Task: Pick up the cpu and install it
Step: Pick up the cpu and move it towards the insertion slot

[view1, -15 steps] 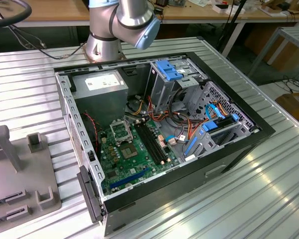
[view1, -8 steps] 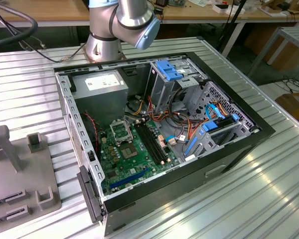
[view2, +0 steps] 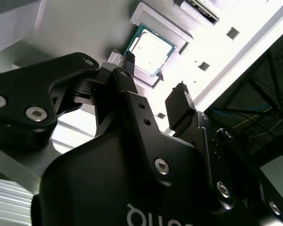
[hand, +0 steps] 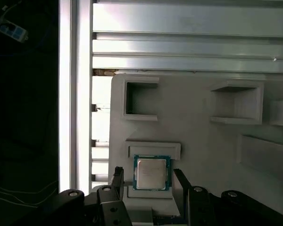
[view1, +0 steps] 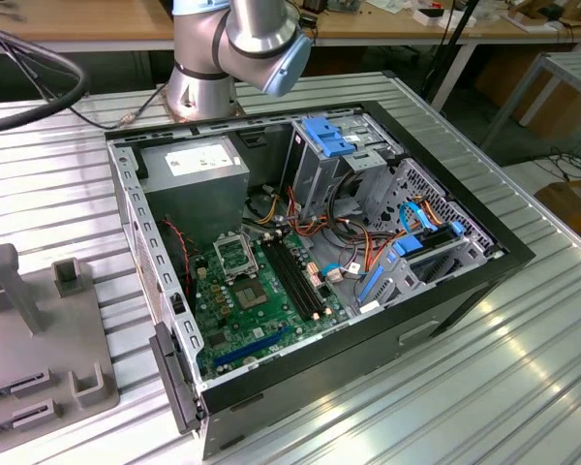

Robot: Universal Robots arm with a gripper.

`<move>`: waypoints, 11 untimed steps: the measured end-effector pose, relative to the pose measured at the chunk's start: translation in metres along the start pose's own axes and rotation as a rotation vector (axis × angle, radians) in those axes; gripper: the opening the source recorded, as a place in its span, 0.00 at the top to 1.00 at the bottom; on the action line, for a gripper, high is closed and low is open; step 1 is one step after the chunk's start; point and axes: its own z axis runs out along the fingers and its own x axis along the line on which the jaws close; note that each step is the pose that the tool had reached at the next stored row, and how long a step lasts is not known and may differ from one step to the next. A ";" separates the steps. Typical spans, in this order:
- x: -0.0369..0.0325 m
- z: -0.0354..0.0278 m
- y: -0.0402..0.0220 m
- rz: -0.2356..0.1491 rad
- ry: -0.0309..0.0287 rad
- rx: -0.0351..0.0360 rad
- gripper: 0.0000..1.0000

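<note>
The gripper (hand: pixel 147 172) stands open, its two black fingers (hand: pixel 117 173) flanking the cpu (hand: pixel 152 173). The cpu lies flat, silver face up, in a shallow seat of the grey holder (hand: pixel 198 136), with a raised lip (hand: pixel 153 147) bordering one side. Two square pockets (hand: pixel 141 99) sit further along the holder. The ribbed aluminium table (hand: pixel 179 47) runs beyond the holder's edge.

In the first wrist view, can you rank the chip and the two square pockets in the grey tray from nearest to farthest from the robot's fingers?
1. The chip, lying between the open fingers.
2. The square pocket straight beyond the chip.
3. The second square pocket, off to one side, clearly farther.
</note>
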 end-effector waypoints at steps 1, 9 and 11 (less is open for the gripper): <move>0.0000 0.0016 0.0000 0.000 0.0001 0.0001 0.46; -0.0002 0.0118 0.0002 0.000 0.0007 0.0282 0.46; -0.0002 0.0125 0.0004 0.000 0.0007 0.0436 0.46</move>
